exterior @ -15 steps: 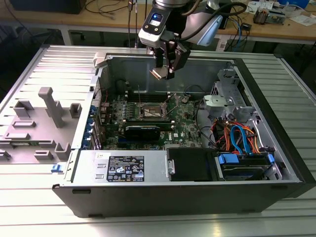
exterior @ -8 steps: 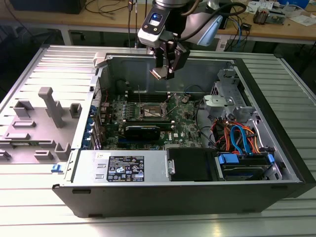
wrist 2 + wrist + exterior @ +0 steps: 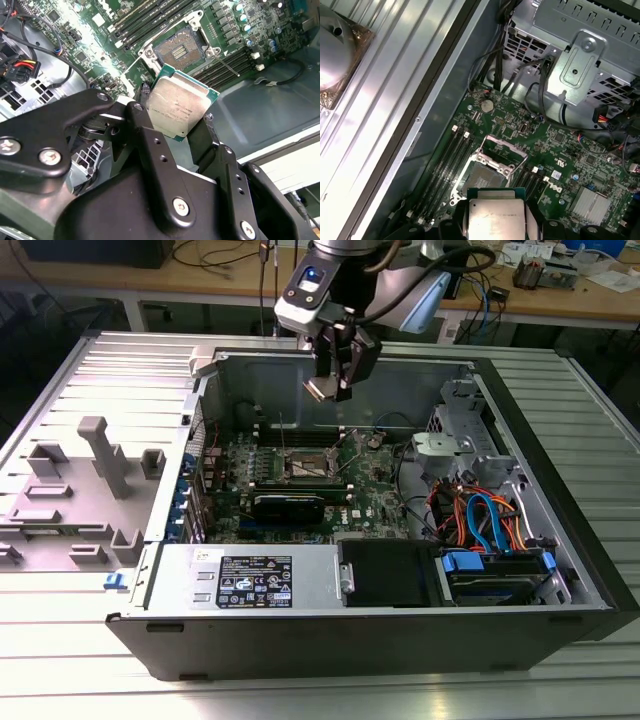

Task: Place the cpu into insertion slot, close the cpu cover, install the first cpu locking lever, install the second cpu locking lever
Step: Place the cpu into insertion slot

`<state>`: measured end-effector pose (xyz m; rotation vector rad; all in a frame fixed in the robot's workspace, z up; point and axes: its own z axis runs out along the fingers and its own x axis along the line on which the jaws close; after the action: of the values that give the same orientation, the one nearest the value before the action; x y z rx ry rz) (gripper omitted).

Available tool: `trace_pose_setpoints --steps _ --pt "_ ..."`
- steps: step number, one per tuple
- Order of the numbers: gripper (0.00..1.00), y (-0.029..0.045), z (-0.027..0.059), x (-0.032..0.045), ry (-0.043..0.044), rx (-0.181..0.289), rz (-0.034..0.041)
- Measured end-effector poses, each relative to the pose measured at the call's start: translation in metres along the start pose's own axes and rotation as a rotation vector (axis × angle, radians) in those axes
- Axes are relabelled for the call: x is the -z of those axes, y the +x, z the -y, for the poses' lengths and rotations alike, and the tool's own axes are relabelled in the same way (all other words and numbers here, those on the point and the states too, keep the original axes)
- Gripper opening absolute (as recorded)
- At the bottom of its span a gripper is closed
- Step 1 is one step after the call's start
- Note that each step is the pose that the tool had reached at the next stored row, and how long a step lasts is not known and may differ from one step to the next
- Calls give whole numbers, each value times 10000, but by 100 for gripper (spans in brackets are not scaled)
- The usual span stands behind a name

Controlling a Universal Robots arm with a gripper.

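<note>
Gripped by opposite edges in the gripper (image 3: 330, 388), the cpu (image 3: 179, 106), poised well above the open insertion slot (image 3: 482, 176), cpu cover (image 3: 502, 150) raised. Risk of bent socket contacts from a tilted or rotated set-down. Hidden: the chip's underside; hard to make out, its orientation marks.

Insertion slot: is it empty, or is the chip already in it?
Empty. The insertion slot shows its bare contact field in both wrist views; the cpu is clamped in the gripper above the board.
</note>
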<state>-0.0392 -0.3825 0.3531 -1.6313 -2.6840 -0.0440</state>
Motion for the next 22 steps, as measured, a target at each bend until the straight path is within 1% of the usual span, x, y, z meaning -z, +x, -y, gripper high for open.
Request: trace_pose_setpoints --steps 3,7,15,22 --pt "55 1 2 -3 -3 -163 4" --pt "55 3 6 -12 -7 -613 13" --pt "55 4 10 -21 -13 -1020 22" --pt "55 8 17 -31 -19 -1499 34"
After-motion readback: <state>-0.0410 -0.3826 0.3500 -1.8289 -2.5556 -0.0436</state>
